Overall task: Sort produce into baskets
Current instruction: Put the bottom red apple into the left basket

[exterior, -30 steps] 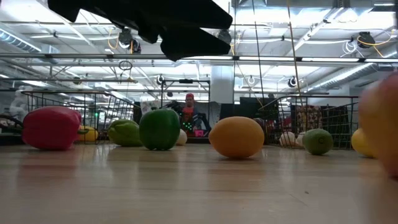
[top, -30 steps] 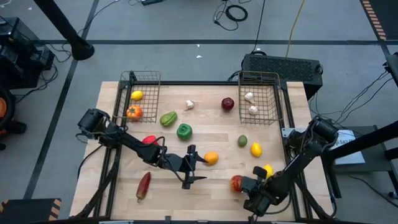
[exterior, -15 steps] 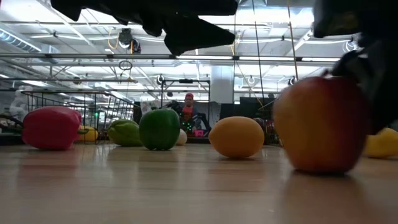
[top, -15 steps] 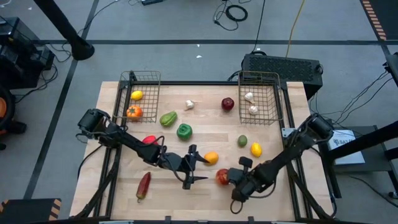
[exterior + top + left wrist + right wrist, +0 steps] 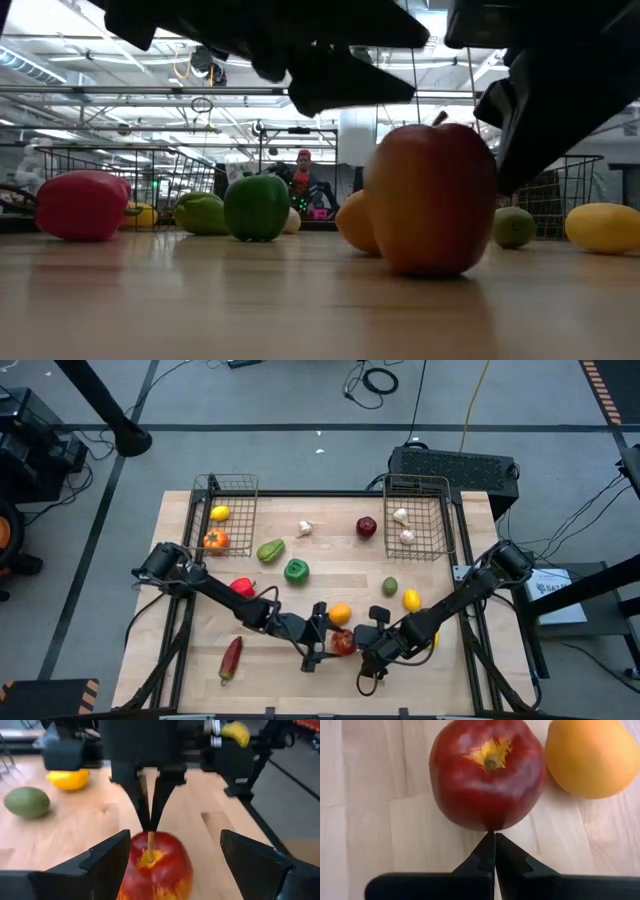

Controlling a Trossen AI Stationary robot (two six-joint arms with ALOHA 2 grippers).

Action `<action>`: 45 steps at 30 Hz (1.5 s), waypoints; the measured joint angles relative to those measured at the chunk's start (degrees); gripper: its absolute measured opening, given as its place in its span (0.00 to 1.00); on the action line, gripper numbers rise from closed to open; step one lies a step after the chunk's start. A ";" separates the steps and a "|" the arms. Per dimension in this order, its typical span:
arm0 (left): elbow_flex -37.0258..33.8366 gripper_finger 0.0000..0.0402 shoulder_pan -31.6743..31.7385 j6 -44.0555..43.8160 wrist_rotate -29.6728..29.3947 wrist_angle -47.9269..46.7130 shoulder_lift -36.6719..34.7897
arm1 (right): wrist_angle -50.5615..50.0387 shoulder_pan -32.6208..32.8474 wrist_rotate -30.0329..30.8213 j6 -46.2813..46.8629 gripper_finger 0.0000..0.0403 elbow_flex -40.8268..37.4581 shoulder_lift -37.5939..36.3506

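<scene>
High view: a wooden table seen from straight above, with two dark robot arms reaching toward its front middle. A red apple with a yellow patch sits there, just beside an orange. The left gripper faces the apple from one side with its jaws spread wide apart, one finger to each side of the fruit and not gripping it. The right gripper faces it from the opposite side, its jaws pressed together and its tips touching the apple's skin.

Two wire baskets stand at the far edge. The left basket holds a lemon and an orange-red pepper. The right basket holds two white garlic bulbs.

Loose on the table lie a light green pepper, a dark green pepper, a red pepper, a red chili, another garlic, a dark red apple, a green fruit and a yellow lemon.
</scene>
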 joint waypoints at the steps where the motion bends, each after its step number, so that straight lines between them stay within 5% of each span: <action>1: 0.74 0.78 0.00 0.02 0.22 0.00 0.60 | 0.27 -0.02 -0.02 -0.20 0.00 0.00 0.00; 7: 2.21 0.75 0.69 1.05 2.72 -2.47 1.81 | 1.92 -0.39 0.42 -1.79 0.00 0.00 0.00; 18: 2.15 0.51 2.28 1.53 2.10 -4.34 1.82 | 2.61 -0.37 1.17 -2.52 0.00 0.00 0.00; 45: 2.16 0.13 3.30 3.90 5.23 -4.11 3.04 | 3.23 -0.37 1.19 -3.01 0.00 -0.02 0.00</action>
